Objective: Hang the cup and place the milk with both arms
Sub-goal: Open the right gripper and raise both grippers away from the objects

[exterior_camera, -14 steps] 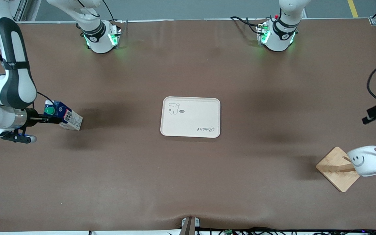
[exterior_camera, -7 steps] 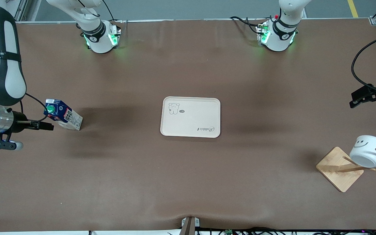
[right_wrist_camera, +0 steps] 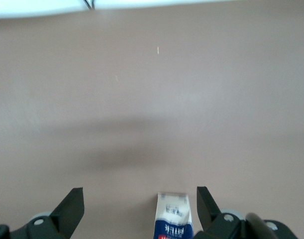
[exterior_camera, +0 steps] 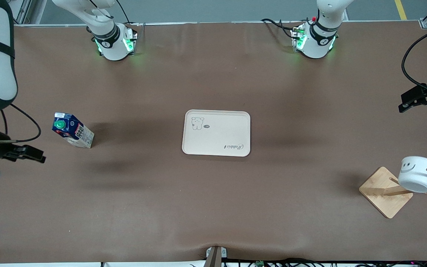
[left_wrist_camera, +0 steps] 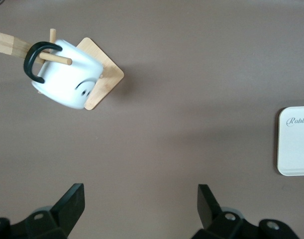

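The milk, a dark-blue carton with a green cap, stands on the table toward the right arm's end, apart from the tray. My right gripper is open and empty, beside the milk and clear of it. In the right wrist view the carton shows between the fingers of my right gripper, untouched. The cup hangs by its black handle on a peg of the wooden rack at the left arm's end. My left gripper is open and empty, apart from the cup.
A cream tray with a bear drawing lies at the table's middle with nothing on it; its edge shows in the left wrist view. The rack's square base stands near the table's edge.
My right gripper has drawn back from the milk. My left gripper has moved away from the cup, which swung and settled on its peg.
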